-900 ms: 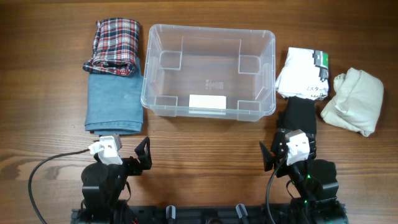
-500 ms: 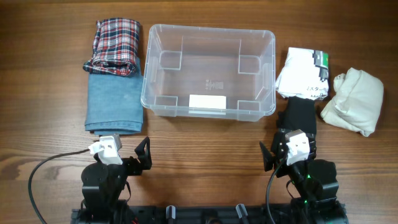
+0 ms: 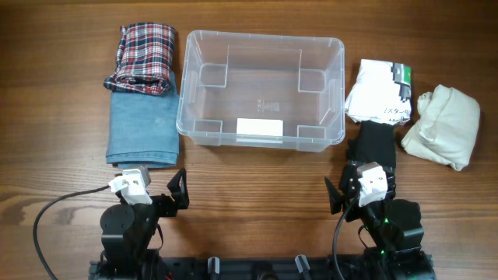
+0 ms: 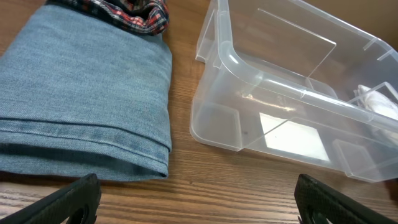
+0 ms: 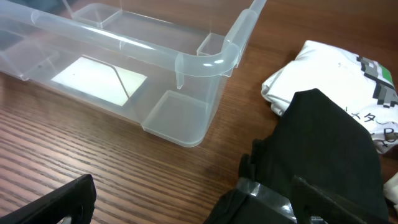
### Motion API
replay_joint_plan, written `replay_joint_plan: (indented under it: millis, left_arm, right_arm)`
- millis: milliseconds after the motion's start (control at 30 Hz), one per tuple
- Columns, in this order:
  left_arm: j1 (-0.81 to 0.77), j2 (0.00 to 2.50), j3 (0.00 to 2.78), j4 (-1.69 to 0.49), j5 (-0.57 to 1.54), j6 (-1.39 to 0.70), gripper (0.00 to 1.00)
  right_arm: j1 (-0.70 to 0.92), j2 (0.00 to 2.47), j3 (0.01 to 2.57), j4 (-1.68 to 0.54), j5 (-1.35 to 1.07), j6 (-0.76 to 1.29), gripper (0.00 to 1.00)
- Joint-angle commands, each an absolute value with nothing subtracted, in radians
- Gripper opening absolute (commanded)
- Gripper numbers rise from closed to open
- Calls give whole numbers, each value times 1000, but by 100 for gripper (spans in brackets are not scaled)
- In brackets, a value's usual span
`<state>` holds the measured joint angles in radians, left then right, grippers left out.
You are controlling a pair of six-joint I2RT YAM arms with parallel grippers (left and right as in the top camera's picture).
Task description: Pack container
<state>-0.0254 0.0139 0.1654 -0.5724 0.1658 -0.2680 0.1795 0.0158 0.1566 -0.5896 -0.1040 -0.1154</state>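
The clear plastic container (image 3: 261,87) stands empty at the table's middle back, a white label on its base; it also shows in the left wrist view (image 4: 292,106) and the right wrist view (image 5: 155,68). My left gripper (image 3: 159,190) is open and empty near the front edge, below folded blue jeans (image 3: 142,128). My right gripper (image 3: 362,190) is open and empty at the front right, just below a black folded garment (image 3: 375,144), which fills the lower right of the right wrist view (image 5: 323,149).
A plaid shirt (image 3: 144,58) lies above the jeans, left of the container. A white printed shirt (image 3: 379,93) and a cream cloth bundle (image 3: 442,124) lie right of it. Bare wood lies between the grippers and the container.
The left arm has shifted very slightly; nothing else has moved.
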Motion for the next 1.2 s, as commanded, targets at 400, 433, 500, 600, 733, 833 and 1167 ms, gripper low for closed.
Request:
replay_joint_plan:
  millis: [400,433,500,600,733,833,1167]
  left_arm:
    - [-31,10,171,-566,159,-366,100]
    - [-31,14,181,-553,164,-396,100]
    - [-31,34,215,-527,187,-435,100]
    - [-31,144,336,-530,202,-436,99]
    - [-31,448,611,-556,200,-437,100]
    - [-31,725,898,-627,207,-379,100]
    - [234,1245,1413,-955,217,-183,100]
  right_arm:
    - [175,7,157,-588,-113,-102,100]
    - [175,7,157,-588,-113,-102,100]
    - [175,7,157,-588,-113,-103,100]
    - [175,7,157,-588,-113,-102,100]
    - [175,7,157,-588,-113,-102,100]
    - [175,7,157,-588,-113,-102,100]
    - [175,7,157,-588,-113,-102,100]
